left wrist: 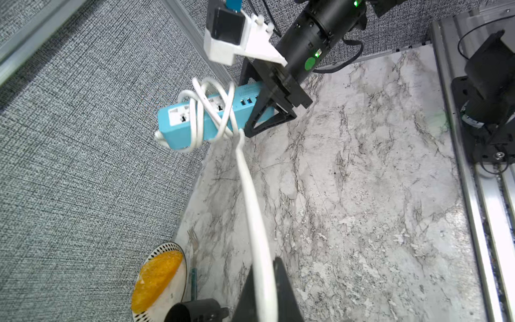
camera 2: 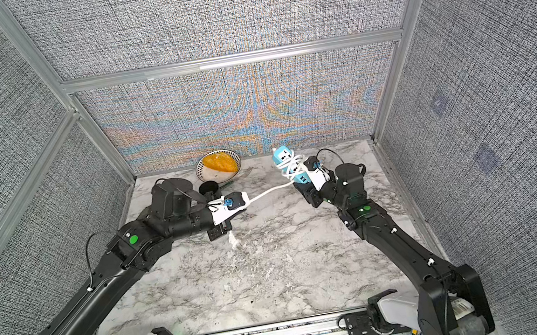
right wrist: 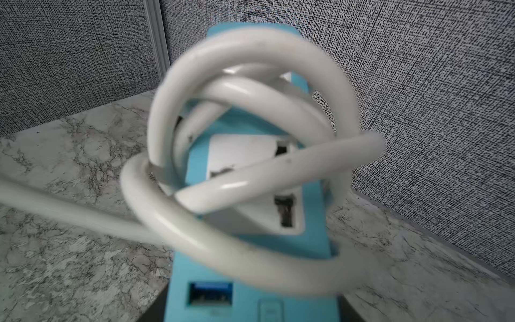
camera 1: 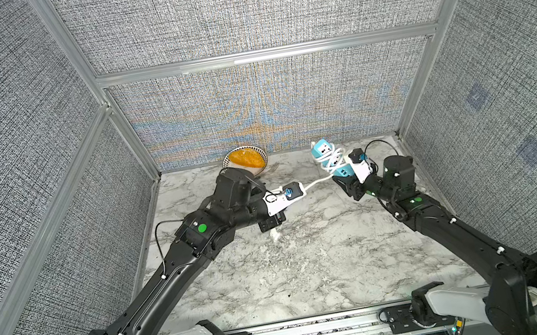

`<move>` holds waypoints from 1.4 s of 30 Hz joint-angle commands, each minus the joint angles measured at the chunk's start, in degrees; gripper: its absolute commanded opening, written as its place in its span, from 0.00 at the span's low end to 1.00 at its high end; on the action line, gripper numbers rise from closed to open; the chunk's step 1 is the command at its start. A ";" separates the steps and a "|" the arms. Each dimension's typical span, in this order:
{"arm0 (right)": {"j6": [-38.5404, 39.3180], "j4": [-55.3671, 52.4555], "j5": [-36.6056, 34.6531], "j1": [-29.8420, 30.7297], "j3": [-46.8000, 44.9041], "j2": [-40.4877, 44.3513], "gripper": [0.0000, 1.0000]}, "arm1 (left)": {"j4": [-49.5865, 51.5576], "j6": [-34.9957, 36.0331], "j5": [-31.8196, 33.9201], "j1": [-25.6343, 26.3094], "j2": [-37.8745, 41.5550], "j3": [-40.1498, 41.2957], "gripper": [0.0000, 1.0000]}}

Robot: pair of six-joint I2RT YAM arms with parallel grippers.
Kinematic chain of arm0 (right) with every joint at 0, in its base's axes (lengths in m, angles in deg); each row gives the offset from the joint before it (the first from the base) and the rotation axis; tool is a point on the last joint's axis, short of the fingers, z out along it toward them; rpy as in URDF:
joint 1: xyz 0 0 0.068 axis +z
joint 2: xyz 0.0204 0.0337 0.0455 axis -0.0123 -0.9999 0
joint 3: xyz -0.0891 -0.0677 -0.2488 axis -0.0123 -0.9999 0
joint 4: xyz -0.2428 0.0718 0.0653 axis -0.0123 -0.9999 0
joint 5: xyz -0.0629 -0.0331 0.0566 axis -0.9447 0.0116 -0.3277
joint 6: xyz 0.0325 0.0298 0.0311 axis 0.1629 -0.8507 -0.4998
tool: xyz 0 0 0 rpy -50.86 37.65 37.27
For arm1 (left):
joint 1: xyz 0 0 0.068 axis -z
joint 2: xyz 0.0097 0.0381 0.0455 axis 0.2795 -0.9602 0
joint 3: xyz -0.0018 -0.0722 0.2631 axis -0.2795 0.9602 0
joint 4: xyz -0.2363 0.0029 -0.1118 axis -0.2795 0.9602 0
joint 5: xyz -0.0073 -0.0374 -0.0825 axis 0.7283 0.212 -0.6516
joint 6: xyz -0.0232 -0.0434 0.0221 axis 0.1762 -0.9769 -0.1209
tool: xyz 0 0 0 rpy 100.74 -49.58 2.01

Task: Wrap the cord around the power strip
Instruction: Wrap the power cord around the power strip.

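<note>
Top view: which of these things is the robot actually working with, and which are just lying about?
Part of the job:
- power strip, gripped by the right gripper
- cord, partly looped round the strip, its free length gripped by the left gripper

Just lying about:
- bowl holding orange food
- fork
- black cylindrical container

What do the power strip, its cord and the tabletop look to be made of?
Power strip: light-blue hard plastic, smooth, likely moulded; crisp edges, white socket faces. Cord: white rubbery or vinyl jacket, slightly glossy; highlights along its bends. Tabletop: marble-look surface, grey veins; real stone or laminate cannot be told.
</note>
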 commanded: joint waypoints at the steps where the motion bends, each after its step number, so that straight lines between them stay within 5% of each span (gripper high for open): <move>1: 2.77 -4.05 -7.99 0.27 0.28 0.01 0.00 | 4.50 6.21 -3.67 0.18 -3.11 -4.80 0.00; 12: 10.74 -12.63 -11.01 5.10 2.94 -1.12 0.00 | 12.85 19.18 -1.68 2.01 -16.17 -22.49 0.00; 24: 19.76 -15.94 4.09 8.05 -0.95 3.41 0.00 | 12.55 32.18 15.98 1.85 -25.91 -29.66 0.00; 33: 24.24 -9.15 21.80 9.12 -9.13 10.88 0.00 | 10.71 28.90 8.78 -0.78 -31.81 -34.54 0.00; 42: 18.15 4.03 26.99 9.24 -11.32 17.13 0.00 | 8.45 22.21 0.19 -3.20 -35.57 -33.88 0.00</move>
